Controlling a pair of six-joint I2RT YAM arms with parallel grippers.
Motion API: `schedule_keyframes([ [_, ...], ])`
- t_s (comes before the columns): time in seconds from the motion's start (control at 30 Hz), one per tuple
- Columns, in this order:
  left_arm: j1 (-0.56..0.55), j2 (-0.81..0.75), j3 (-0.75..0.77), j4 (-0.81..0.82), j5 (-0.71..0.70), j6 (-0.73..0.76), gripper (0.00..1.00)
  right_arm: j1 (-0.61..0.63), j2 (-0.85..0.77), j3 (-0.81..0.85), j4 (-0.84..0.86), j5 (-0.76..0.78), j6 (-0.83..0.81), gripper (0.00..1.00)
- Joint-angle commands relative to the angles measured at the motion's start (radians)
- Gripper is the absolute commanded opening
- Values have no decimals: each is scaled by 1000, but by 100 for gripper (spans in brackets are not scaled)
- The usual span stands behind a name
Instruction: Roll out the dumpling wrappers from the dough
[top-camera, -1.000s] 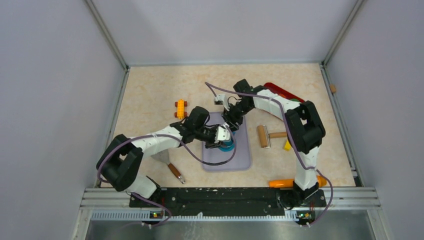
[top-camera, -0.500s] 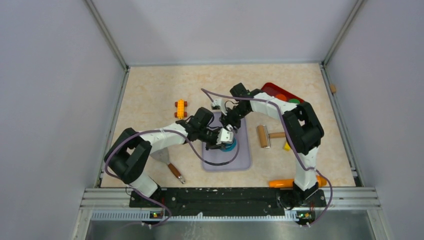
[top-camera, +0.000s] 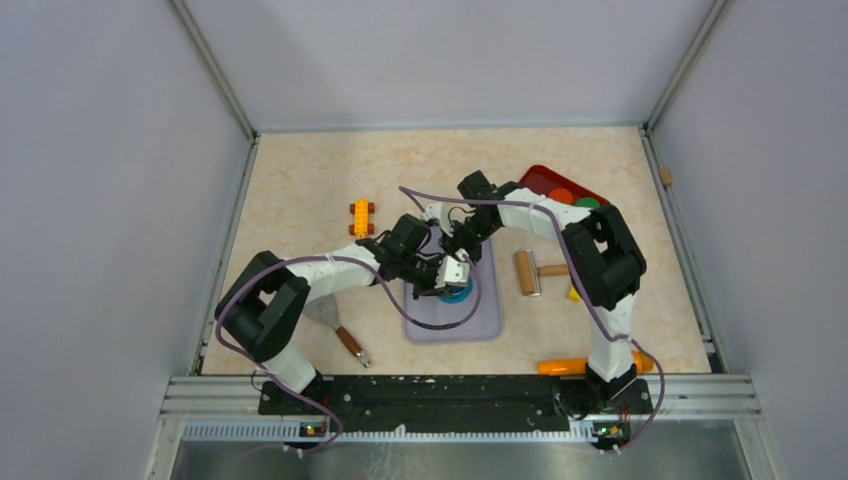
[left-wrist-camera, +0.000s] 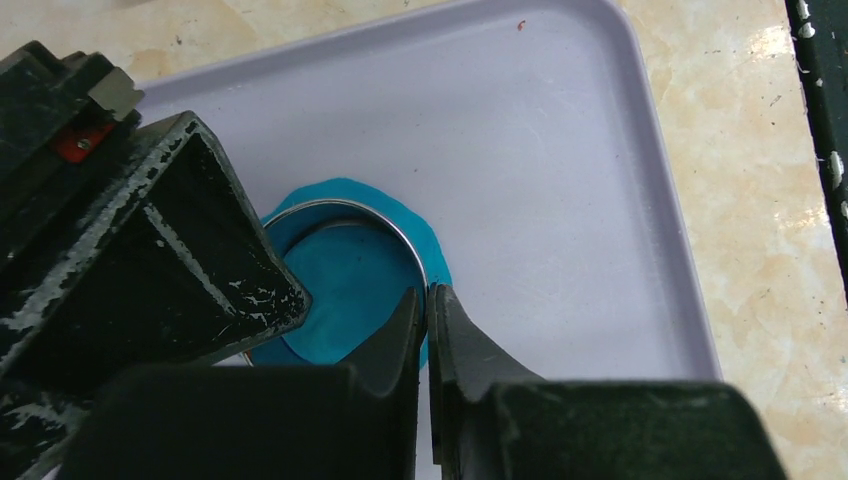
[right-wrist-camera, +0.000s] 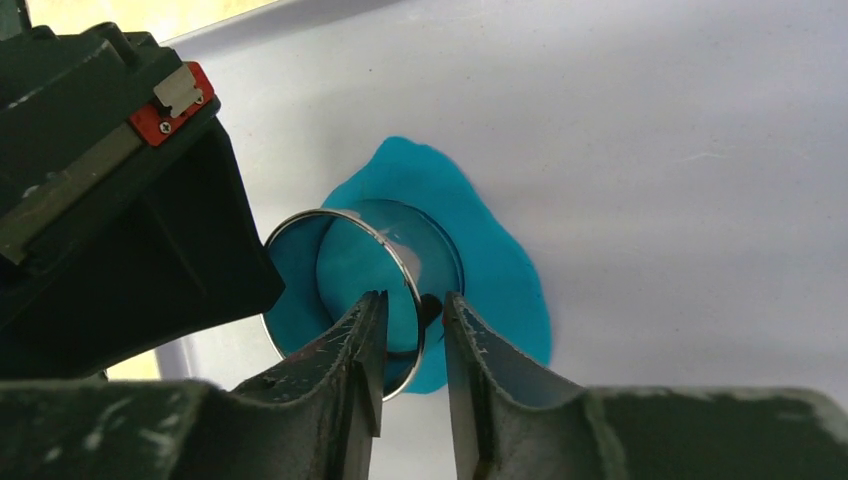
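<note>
The dough (right-wrist-camera: 500, 270) is teal-blue, the mat (left-wrist-camera: 560, 150) lavender, the ring cutter (left-wrist-camera: 340, 204) silver, the table (left-wrist-camera: 745, 200) cream-marbled.

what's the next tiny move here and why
Probably close the right gripper onto the wall of the metal ring: its fingers straddle the rim with a gap, while the left gripper pinches it, and the ring sits on the dough.

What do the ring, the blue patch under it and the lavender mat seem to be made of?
Ring: thin metal, probably steel; its rim is bright and mirrors the light.
Blue patch, the dough: soft matte putty; it is pressed flat and has an uneven edge.
Mat: smooth plastic or silicone, I cannot tell which; it has a faint sheen and rounded corners.
</note>
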Motion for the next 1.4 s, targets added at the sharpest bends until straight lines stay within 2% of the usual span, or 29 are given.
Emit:
schedule_keyframes([
  [0.0,-4,15,32,-19,4,10,5,16,12,-9,7,-5,-32,27],
  [0.07,-5,22,35,-26,3,10,0,18,9,-17,8,-1,-35,24],
  [0.43,-5,40,27,-35,-10,-7,0,25,-5,-58,46,31,-16,0],
  [0.7,-4,54,15,-60,-27,8,0,30,-30,-100,88,60,6,0],
  [1.03,-5,86,8,-97,-53,40,0,61,-142,-234,274,149,58,0],
  [1.37,-2,123,53,-124,-80,13,0,71,-140,-235,213,178,147,0],
])
